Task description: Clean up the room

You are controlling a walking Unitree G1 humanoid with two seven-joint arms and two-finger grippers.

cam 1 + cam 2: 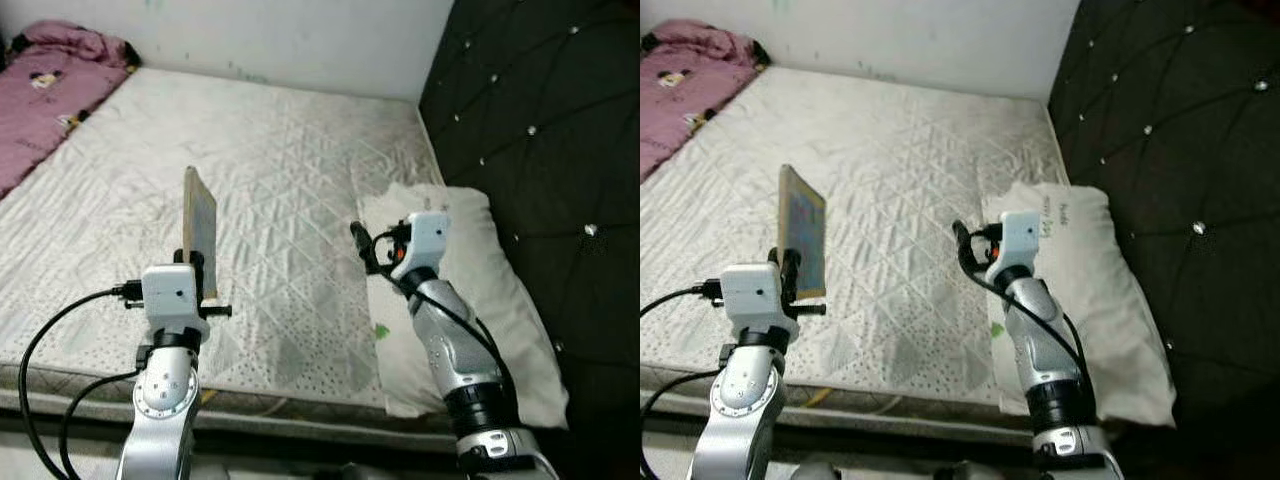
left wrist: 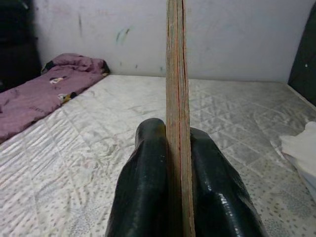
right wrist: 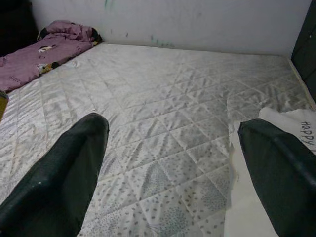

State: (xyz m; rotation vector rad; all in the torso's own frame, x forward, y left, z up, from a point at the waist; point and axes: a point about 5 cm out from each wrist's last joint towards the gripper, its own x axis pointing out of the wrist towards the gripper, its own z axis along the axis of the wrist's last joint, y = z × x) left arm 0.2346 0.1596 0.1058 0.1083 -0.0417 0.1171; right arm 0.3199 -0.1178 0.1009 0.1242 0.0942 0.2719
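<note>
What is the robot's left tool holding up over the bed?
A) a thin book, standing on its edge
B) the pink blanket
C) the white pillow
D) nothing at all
A: the left tool is shut on a thin book that stands upright above the mattress, while the white pillow and the pink blanket lie on the bed.

Before me lies a bare quilted mattress [image 1: 270, 190], pale and evenly lit. Behind its far edge stands a scuffed white wall [image 1: 300, 35]. Along the mattress's right side rises a black tufted headboard [image 1: 540, 110] with shiny studs.
</note>
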